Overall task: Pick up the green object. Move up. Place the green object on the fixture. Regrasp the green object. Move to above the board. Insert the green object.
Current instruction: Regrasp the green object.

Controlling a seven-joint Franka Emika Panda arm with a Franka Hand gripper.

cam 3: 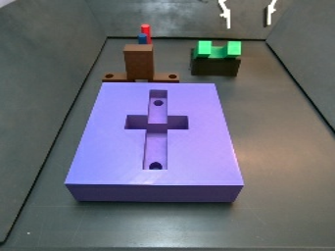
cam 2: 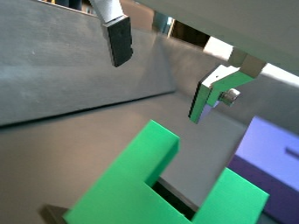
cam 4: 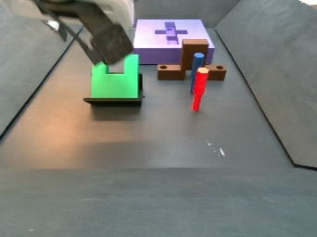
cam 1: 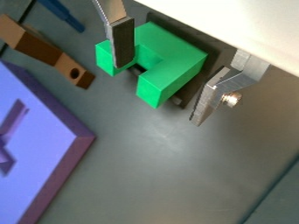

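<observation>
Your gripper [cam 3: 248,14] hangs at the top of a side view, above the green object [cam 3: 217,49], fingers spread wide and holding nothing. The green object sits on the fixture [cam 3: 217,67], upper right of the board [cam 3: 159,137].

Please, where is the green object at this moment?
The green object sits on the fixture, beyond the board and beside the brown block in a side view. The open gripper hangs above it, not holding it.
</observation>
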